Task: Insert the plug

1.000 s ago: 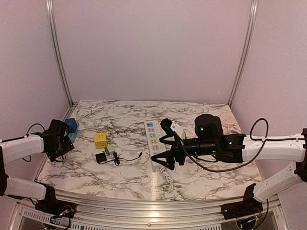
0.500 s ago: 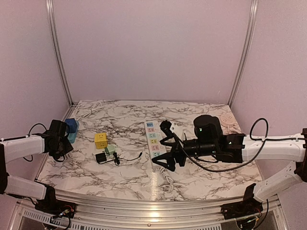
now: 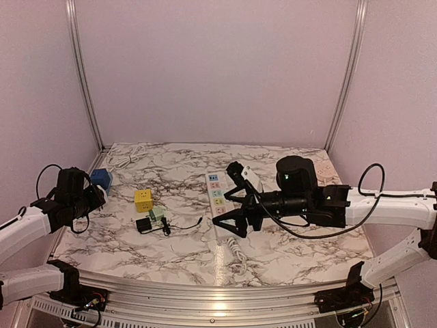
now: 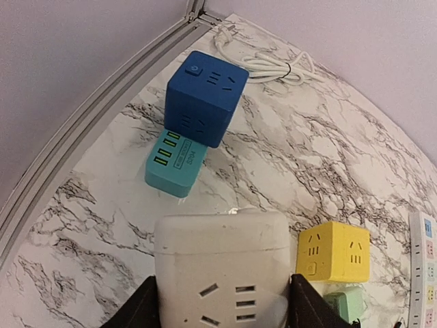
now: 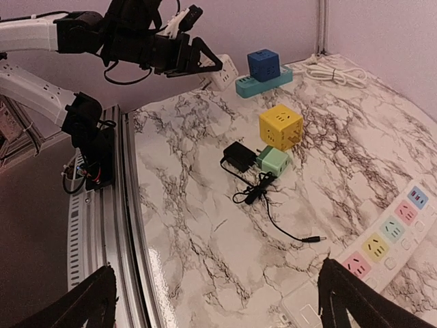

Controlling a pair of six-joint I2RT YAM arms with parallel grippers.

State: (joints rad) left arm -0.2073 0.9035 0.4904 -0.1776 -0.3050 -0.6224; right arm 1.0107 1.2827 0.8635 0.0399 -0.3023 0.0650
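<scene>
Notably, the black plug (image 5: 237, 156) lay on the marble table (image 5: 191, 225), well ahead of the right gripper (image 3: 233, 203), whose fingers were spread wide, holding nothing. The plug's prongs could not be made out. A green cube (image 5: 274, 161) sat just beside the plug. The power strip (image 5: 386, 236) under that gripper ran out of frame. The left gripper (image 4: 225, 307) clamped a white socket cube (image 4: 222, 270), partly cut off.

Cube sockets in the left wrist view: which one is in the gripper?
The white cube socket, clamped in the left gripper. The blue cube sits on the teal USB strip, and the yellow cube stands free on the table.
</scene>
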